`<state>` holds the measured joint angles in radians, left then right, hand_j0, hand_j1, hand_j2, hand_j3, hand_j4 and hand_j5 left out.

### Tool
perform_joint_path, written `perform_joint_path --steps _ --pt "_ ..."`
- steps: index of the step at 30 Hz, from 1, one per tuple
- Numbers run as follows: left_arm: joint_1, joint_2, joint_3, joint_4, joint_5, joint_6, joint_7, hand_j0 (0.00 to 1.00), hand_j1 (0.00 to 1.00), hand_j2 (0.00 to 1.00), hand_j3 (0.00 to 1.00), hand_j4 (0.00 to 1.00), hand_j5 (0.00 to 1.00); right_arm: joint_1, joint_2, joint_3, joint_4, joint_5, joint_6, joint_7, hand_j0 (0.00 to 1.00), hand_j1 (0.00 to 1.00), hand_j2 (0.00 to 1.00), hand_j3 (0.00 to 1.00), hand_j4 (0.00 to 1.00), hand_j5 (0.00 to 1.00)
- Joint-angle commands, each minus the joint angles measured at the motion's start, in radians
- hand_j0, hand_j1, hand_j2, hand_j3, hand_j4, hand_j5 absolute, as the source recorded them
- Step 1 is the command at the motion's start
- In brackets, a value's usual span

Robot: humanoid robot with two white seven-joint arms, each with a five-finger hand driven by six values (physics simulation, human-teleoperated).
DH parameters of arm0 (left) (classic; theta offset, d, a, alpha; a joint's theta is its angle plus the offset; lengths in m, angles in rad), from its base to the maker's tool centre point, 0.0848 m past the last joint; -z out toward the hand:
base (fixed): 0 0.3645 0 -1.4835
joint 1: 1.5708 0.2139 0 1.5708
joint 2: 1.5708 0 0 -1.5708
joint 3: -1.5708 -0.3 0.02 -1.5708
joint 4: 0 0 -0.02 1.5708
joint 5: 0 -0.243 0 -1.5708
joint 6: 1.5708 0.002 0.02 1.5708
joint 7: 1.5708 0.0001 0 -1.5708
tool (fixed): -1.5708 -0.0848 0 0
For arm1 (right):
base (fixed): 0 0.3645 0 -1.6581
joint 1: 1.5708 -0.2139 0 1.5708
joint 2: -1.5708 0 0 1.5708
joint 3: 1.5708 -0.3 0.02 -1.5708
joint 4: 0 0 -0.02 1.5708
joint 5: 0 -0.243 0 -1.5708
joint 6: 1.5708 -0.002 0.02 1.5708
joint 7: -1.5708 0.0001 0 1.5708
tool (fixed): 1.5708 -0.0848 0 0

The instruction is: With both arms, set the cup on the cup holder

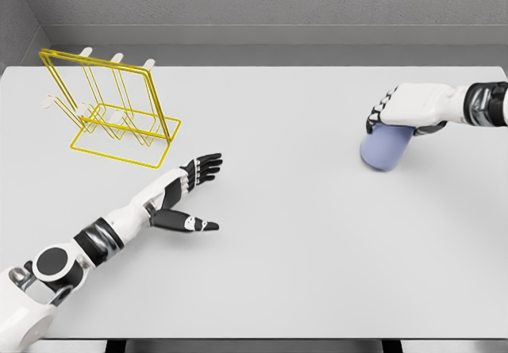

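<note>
One big white bench (286, 274) fills most of the view, with a grey wall behind it. Next in size is the yellow wire cup holder (111, 107). It stands at the far left of the bench, and its frame leans a bit, with white-tipped pegs sticking up along the top.

Then come the two white arms. The left hand (184, 190) sits near the front of the cup holder but does not touch it. Its fingers are spread out, the thumb sticks out to the side, and it holds nothing.

The right hand (409, 107) is far away on the right side of the bench. Its fingers curl over the top of the cup (386, 147) and grip it.

Smallest is the cup. It is pale blue-purple and looks tipped, with its long side slanting from the hand down toward the front left. It sits just under and in front of the right hand, well apart from the cup holder.
</note>
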<state>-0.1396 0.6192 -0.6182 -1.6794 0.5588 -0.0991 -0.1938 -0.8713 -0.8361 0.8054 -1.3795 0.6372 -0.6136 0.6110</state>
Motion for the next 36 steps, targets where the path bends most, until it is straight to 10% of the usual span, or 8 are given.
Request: perform_joint_path --steps 1,20,36 --pt "0.0 0.001 0.0 0.0 0.003 0.001 0.001 1.0 1.0 1.0 1.0 1.0 1.0 0.0 -0.018 -0.006 -0.036 -0.007 0.003 0.0 0.62 0.62 0.62 0.62 0.62 0.62" --pt "-0.002 -0.009 -0.002 0.0 0.001 -0.001 0.001 1.0 1.0 1.0 1.0 1.0 1.0 0.034 -0.043 0.011 -0.38 -0.008 0.003 0.0 0.62 0.62 0.62 0.62 0.62 0.62" --pt "-0.003 -0.007 0.0 0.0 0.003 -0.001 0.001 1.0 1.0 1.0 1.0 1.0 1.0 0.041 0.097 0.018 -0.386 -0.013 0.003 0.0 0.62 0.62 0.62 0.62 0.62 0.62"
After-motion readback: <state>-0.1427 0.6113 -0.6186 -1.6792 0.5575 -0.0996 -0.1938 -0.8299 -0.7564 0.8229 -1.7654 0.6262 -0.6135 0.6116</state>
